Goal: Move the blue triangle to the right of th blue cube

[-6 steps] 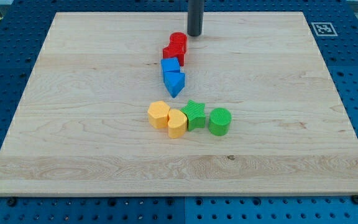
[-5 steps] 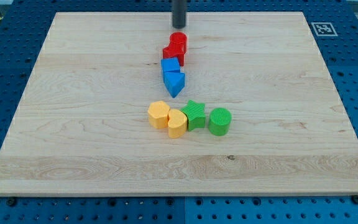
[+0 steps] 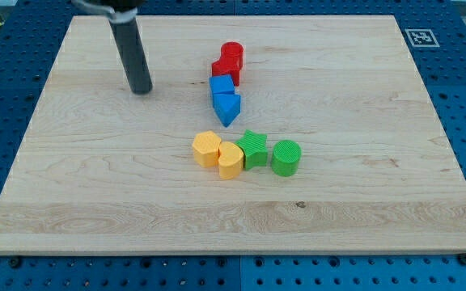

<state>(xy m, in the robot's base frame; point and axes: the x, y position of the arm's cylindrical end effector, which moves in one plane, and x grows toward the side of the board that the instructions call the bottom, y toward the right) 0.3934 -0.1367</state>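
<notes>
The blue triangle lies near the board's middle, touching the lower side of the blue cube. The cube in turn touches the nearer of two red blocks above it. My tip rests on the wooden board, well to the view's left of the blue cube, roughly level with it and apart from every block.
Below the blue triangle is a row of blocks: an orange hexagon-like block, a yellow-orange block, a green star, and, a small gap to the right, a green cylinder. A fiducial marker sits at the board's top right corner.
My tip has moved from above the red blocks at the view's top to the left and downward, ending left of the blue cube. No block has moved.
</notes>
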